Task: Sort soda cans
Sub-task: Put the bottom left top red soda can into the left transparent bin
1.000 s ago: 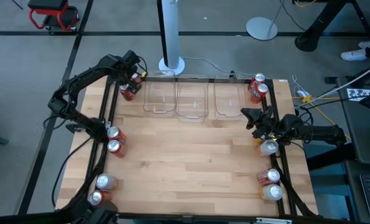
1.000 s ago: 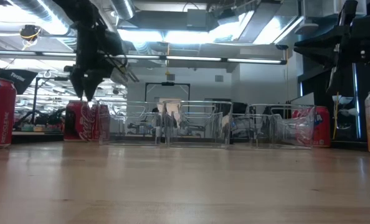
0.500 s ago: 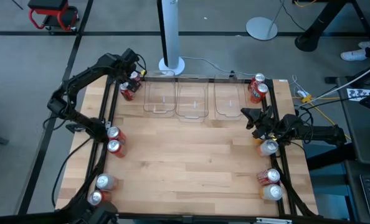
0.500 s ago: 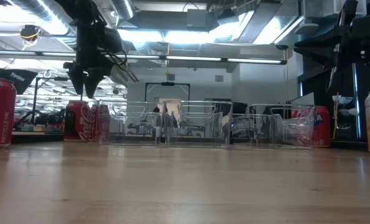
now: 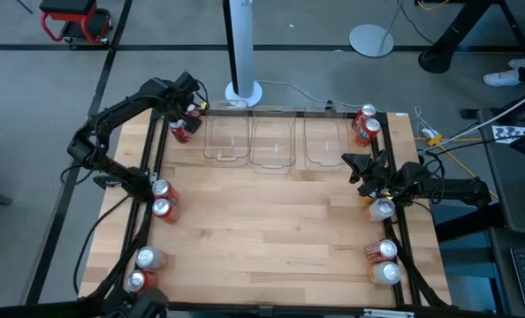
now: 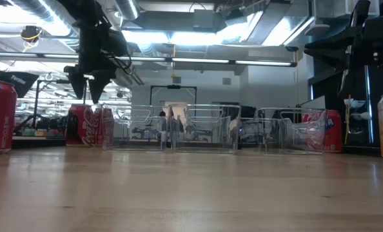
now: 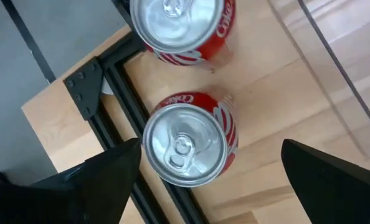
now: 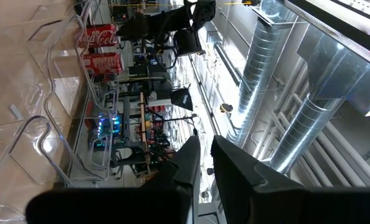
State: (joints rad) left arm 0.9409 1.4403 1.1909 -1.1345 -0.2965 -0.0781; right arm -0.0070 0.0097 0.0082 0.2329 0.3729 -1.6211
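Observation:
Red soda cans stand upright in pairs along the table's left and right edges. My left gripper [image 5: 188, 109] hovers open over the far-left pair [image 5: 182, 132]. In the left wrist view its fingers stand wide on either side of one can's silver top [image 7: 186, 144], touching nothing; the second can [image 7: 182, 25] stands just beyond. In the low view this gripper [image 6: 85, 80] hangs above those cans [image 6: 85, 125]. My right gripper [image 5: 355, 168] waits shut in the air near the right edge, above a pale can [image 5: 381, 209].
Three clear plastic bins [image 5: 271, 143] stand in a row at the far edge. Further cans: left edge [image 5: 162, 198], near-left corner [image 5: 142, 269], far-right corner [image 5: 366, 124], near-right corner [image 5: 383, 261]. Bare wood [image 5: 271, 221] fills the middle. A white pole base [image 5: 243, 91] sits beyond the table.
My left gripper has opened above the far-left cans: in the low view its fingertips were close together a second ago and now stand wide apart. The cans have not moved.

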